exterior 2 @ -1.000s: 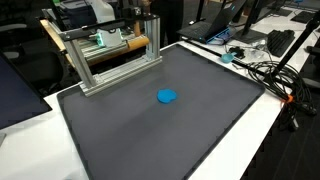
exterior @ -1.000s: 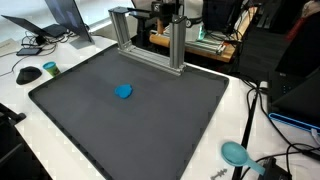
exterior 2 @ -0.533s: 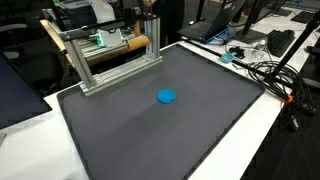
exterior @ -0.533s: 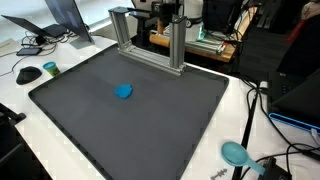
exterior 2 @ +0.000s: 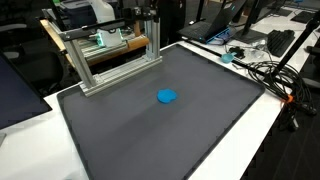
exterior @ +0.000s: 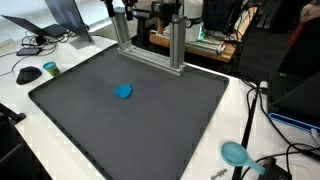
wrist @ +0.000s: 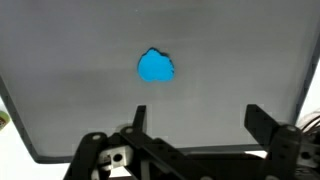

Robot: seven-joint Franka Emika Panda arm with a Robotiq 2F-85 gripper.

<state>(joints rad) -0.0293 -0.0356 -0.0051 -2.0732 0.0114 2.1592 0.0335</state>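
Blob [wrist: 156, 67], one, perhaps putty, lies on one mat [exterior: 160, 125]. Gripper [wrist: 197, 118] hangs open over it; one frame [exterior: 150, 45] stands behind.

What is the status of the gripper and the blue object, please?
Gripper open, empty, above dark mat. Blue object lying on it, untouched. Metal frame at mat edge, well apart from it.

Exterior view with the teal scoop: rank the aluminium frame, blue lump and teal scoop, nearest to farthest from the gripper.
1. Blue lump, mid-mat, below the raised gripper.
2. Aluminium frame, at the far edge of the mat.
3. Teal scoop, off the mat, at the near corner.
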